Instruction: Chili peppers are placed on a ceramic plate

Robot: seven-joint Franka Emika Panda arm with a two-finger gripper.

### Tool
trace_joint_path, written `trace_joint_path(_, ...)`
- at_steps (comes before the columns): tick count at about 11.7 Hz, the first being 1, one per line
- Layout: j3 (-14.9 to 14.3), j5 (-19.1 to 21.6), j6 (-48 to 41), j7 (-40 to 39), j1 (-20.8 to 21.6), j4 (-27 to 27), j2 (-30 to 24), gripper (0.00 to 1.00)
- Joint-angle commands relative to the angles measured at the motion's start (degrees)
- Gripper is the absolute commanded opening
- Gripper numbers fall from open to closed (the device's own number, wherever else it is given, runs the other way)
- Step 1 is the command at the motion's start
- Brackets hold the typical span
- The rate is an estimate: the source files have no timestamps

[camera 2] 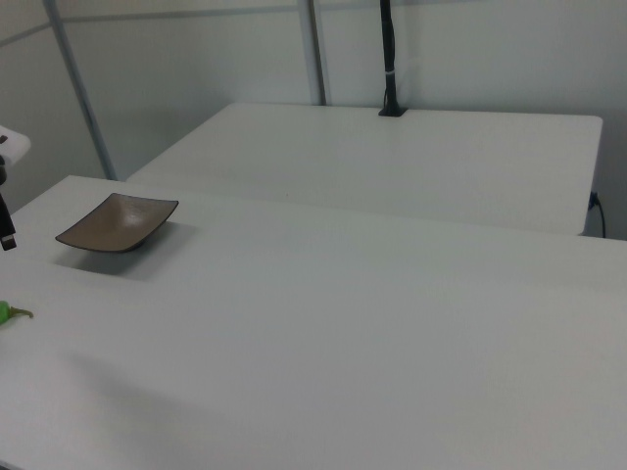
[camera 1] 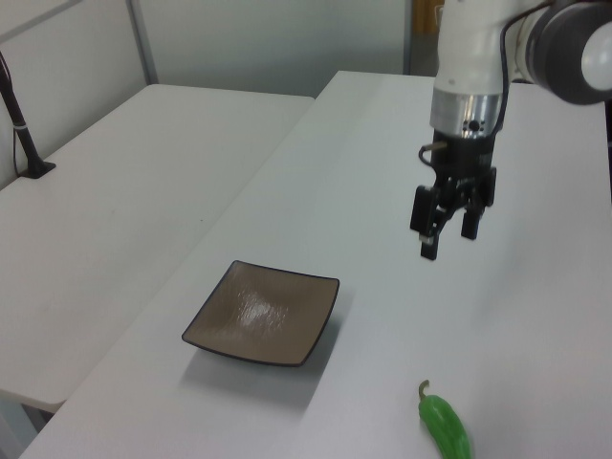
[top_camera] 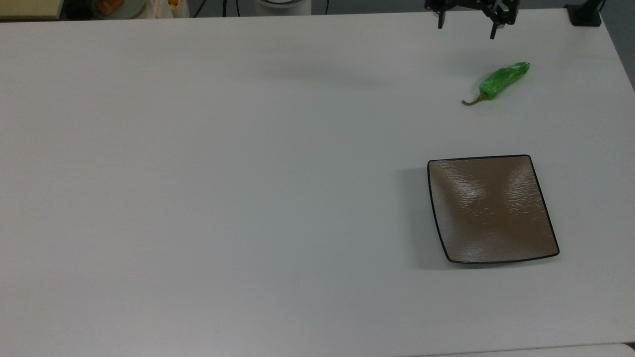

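- So the chili pepper (top_camera: 501, 79) is sitting on the white table (top_camera: 248, 198) over toward the top view's right, bright green and glossy, a bit wrinkled, with a thin curved olive-brown stem pointing toward the top view's lower left.
- It's also showing up at the bottom edge of the left view (camera 1: 446, 427), stem end pointing up the frame, and just a sliver of green plus stem is peeking in at the right view's left edge (camera 2: 8, 313).
- Nothing is touching the pepper, it's lying flat on the bare tabletop.
- Below it in the top view, the ceramic plate (top_camera: 491, 210) is sitting well apart from the pepper: square, shallow, shiny brown-taupe, thin black rim, rounded corners, faint ripples catching the light.
- Plate is holding nothing right now, just its own glossy surface (camera 1: 263, 314) (camera 2: 118, 222).
- Up at the top view's upper edge, the gripper (top_camera: 466, 30) is hanging in the air near the pepper, off to its upper left in that picture.
- In the left view the gripper (camera 1: 447, 234) is hovering above the table on the pepper's far side from the plate, fingers pointing down, spread wide apart and gripping nothing.
- I'm not seeing any readable writing or labels on anything.
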Motion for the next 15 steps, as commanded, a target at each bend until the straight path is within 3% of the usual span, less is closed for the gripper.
trace_joint_path(1,-0.4,0.9,7.1,8.3,3.4,-1.0,3.3,1.00)
trace_joint_path(4,-0.4,0.4,10.6,14.6,5.6,-1.0,6.2,1.00)
trace_joint_path(6,-0.4,0.2,13.1,15.2,8.6,-1.0,9.2,1.00)
trace_joint_path(12,-0.5,-2.5,17.1,15.4,12.2,-0.9,15.4,1.00)
trace_joint_path(15,-0.5,-6.1,20.0,16.1,13.3,-0.8,18.5,1.00)
